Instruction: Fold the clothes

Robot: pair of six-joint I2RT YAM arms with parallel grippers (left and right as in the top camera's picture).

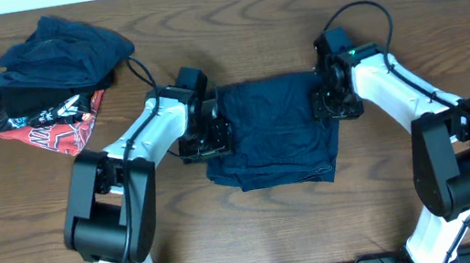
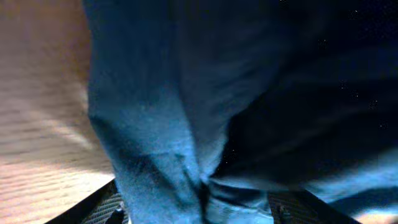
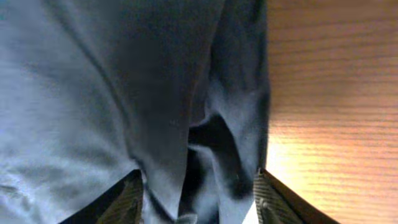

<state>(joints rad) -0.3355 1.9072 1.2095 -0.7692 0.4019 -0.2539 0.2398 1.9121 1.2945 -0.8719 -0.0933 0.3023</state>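
A rumpled navy garment (image 1: 276, 130) lies mid-table, my left gripper (image 1: 212, 135) and right gripper (image 1: 327, 100) at its left and right edges, jaws parted astride cloth; whether either grips, I cannot tell. A pile of clothes (image 1: 54, 60) sits far left on the wooden table (image 1: 439, 10).

The middle garment (image 1: 274, 131) is plain dark navy with no print; close up in the right wrist view it reads blue-grey. The heap (image 1: 67, 49) at the upper left is likewise dark navy on top. Beneath it lies a red-and-black piece (image 1: 54, 120) with white print. The table (image 1: 438, 1) is brown wood with darker wavy grain. The arms (image 1: 394, 81) are white with black joints.
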